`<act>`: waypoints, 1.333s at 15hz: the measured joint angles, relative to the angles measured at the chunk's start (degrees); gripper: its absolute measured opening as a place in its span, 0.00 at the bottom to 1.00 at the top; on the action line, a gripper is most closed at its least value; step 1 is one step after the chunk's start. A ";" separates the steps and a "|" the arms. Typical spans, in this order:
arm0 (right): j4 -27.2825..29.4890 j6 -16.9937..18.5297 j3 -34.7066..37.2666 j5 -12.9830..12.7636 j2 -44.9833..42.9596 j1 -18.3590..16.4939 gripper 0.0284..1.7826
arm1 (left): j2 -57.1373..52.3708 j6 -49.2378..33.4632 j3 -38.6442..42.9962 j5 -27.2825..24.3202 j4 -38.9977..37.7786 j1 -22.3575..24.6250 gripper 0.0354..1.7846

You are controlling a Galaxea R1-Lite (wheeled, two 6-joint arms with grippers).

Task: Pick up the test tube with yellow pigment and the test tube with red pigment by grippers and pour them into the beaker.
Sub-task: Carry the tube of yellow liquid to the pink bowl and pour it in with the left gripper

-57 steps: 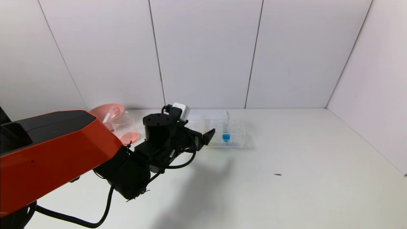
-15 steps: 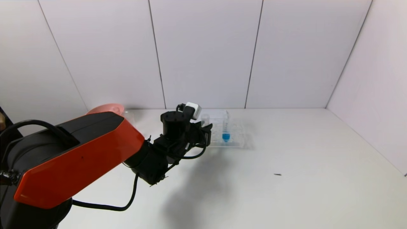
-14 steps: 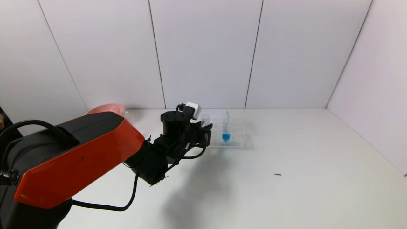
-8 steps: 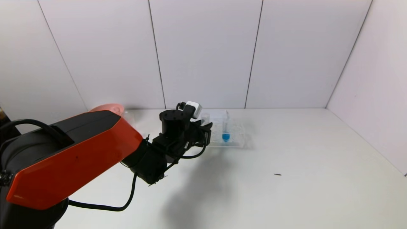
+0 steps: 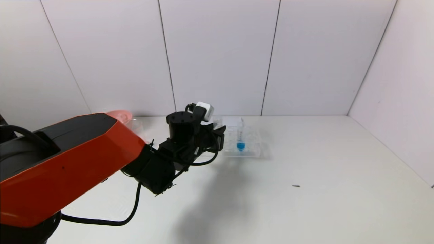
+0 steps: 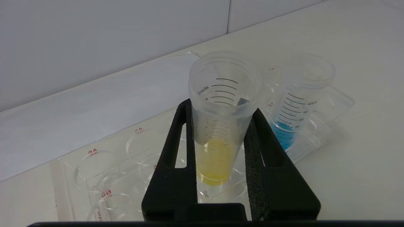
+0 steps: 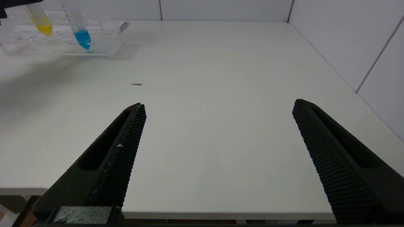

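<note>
My left gripper (image 6: pixel 221 108) is shut on the test tube with yellow pigment (image 6: pixel 221 126), one black finger on each side of the tube below its rim. The tube is over the clear rack (image 6: pixel 104 176) and leans a little. In the right wrist view the yellow tube (image 7: pixel 39 22) has its tip higher than the blue tube's. In the head view the left gripper (image 5: pixel 220 135) is at the rack's left end. The beaker (image 5: pixel 137 124) shows only as a clear edge behind my left arm. The test tube with red pigment is out of view. My right gripper (image 7: pixel 218 104) hangs open over the table's near edge.
A tube of blue liquid (image 5: pixel 241 139) stands upright in the rack (image 5: pixel 252 150), right of the held tube. The pink bowl (image 5: pixel 118 114) peeks out at the back left behind my orange arm. A small dark speck (image 5: pixel 296 186) lies on the white table.
My left arm has risen slightly and drawn a little to the left, with the gripper now shut at the rack. The right gripper's earlier state is not shown.
</note>
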 joint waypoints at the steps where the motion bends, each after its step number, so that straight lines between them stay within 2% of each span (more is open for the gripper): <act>1: 0.00 0.02 0.00 0.00 0.00 0.00 0.95 | -0.44 0.00 0.02 0.04 0.30 -0.09 0.23; 13: 0.00 0.00 -0.02 -0.02 0.00 0.00 0.95 | -6.75 1.76 2.12 0.41 0.72 -0.69 0.23; 20: 0.00 0.02 -0.02 -0.02 0.00 0.00 0.95 | -13.29 3.33 5.10 0.50 3.50 -0.09 0.23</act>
